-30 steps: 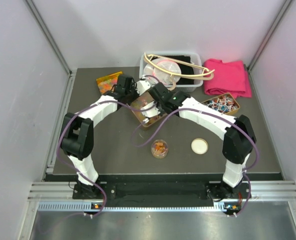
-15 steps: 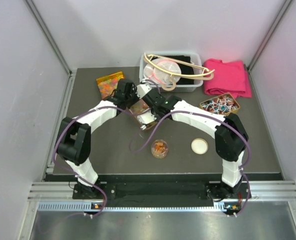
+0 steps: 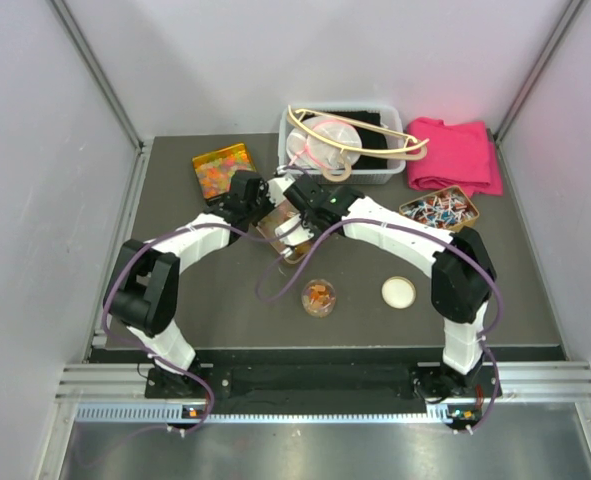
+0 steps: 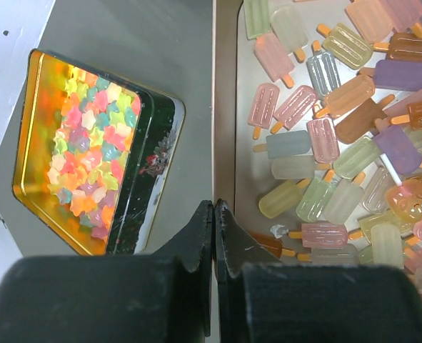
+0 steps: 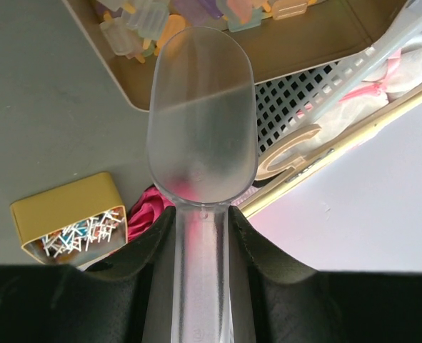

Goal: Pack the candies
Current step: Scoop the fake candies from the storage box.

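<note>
The candies (image 4: pixel 339 143) are translucent ice-lolly-shaped gummies, orange, yellow, pink and pale, lying loose in a brown metal tray (image 4: pixel 225 107). My left gripper (image 4: pixel 215 204) is shut, its tips pinched on the tray's near rim. My right gripper (image 5: pixel 202 211) is shut on the handle of a clear plastic scoop (image 5: pixel 200 114). The empty bowl of the scoop hangs over the tray's corner (image 5: pixel 303 43), just short of the candies (image 5: pixel 153 21). From above, both grippers (image 3: pixel 265 205) (image 3: pixel 293 215) meet at the tray (image 3: pixel 275 228). A small clear jar (image 3: pixel 319 297) holding a few orange pieces stands nearer the arm bases.
A gold tin (image 4: pixel 89 150) of star-shaped sweets lies left of the tray. The jar's white lid (image 3: pixel 398 291) lies to the jar's right. Behind the tray stand a white mesh basket (image 3: pixel 340 140) and a pink cloth (image 3: pixel 455 155); to the tray's right is a yellow tin of wrapped sweets (image 3: pixel 440 208).
Both grippers and the tray have shifted slightly toward the arm bases. The right arm's elbow has swung inward. Both grips are unchanged.
</note>
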Motion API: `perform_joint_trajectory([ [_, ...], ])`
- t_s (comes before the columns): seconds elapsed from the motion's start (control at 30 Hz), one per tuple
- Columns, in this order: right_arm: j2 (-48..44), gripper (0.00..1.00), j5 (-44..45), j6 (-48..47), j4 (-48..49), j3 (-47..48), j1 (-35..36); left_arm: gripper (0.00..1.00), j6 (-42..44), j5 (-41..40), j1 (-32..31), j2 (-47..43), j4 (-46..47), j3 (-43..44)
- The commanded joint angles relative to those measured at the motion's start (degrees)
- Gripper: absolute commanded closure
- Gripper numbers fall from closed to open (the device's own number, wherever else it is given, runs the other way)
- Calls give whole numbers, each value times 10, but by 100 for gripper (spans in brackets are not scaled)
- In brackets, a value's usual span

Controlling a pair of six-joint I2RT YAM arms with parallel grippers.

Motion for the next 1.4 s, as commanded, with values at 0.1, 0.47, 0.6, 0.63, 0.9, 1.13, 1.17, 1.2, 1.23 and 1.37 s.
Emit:
perform_joint_trajectory([
  [0.1, -63, 100, -15, 19, 1, 35, 8, 100, 19, 16, -12, 4, 61, -15],
  [0.47, -104, 100, -32, 49, -42, 45, 6, 100, -6, 97, 1, 74, 11, 27],
  [0.6, -113, 100, -28, 54, -43, 46, 6, 100, -22, 129, 9, 87, -18, 44],
  [0.63, -117, 100, -28, 54, -43, 45, 6, 100, -26, 141, 12, 92, -28, 49],
  [0.9, -122, 100, -22, 57, -43, 48, 3, 64, -40, 216, 39, 119, -77, 100],
  [1.13, -121, 100, -22, 59, -44, 54, 4, 67, -27, 257, 45, 151, -125, 144],
  [1.17, -122, 100, -22, 59, -45, 55, 4, 68, -26, 259, 45, 156, -127, 152],
  [1.2, -122, 100, -21, 60, -45, 55, 3, 70, -25, 263, 45, 164, -134, 155],
  [1.23, -121, 100, -22, 60, -46, 55, 3, 71, -25, 267, 45, 169, -136, 158],
  [1.37, -122, 100, -23, 63, -48, 55, 4, 81, -26, 268, 45, 182, -145, 173],
])
